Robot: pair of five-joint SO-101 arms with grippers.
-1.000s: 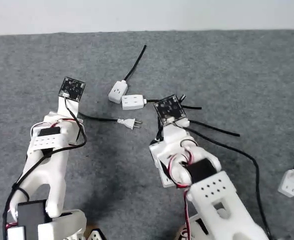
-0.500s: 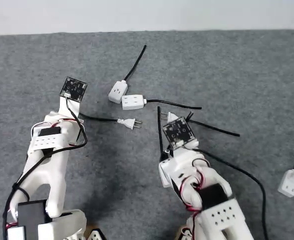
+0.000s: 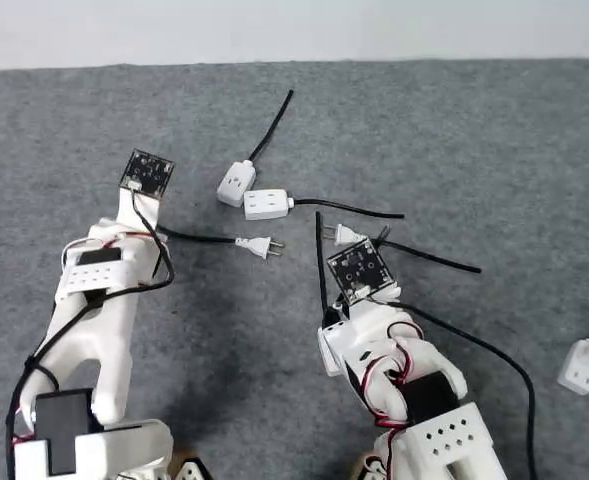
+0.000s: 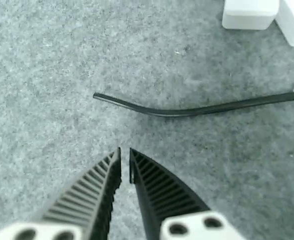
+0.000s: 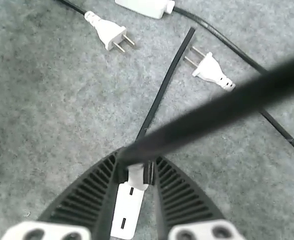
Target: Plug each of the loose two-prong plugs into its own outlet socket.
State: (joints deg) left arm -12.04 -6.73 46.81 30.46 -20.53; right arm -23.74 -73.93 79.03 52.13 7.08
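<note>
- Right gripper pinches a white outlet socket at its cord end.
- Nearest two-prong plug lies just ahead, crosswise, prongs pointing away.
- Left gripper is pressed together, empty, and farther off.

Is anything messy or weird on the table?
Yes. Black cords cross in a jumble by the right pincer, which is shut on a white socket. A plug and a second plug lie loose, plugged into nothing.

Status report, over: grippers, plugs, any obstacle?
Left gripper shut, empty. Right gripper shut on white socket. Two loose plugs lie unplugged on the carpet. Socket's own cord trails ahead between the plugs.
</note>
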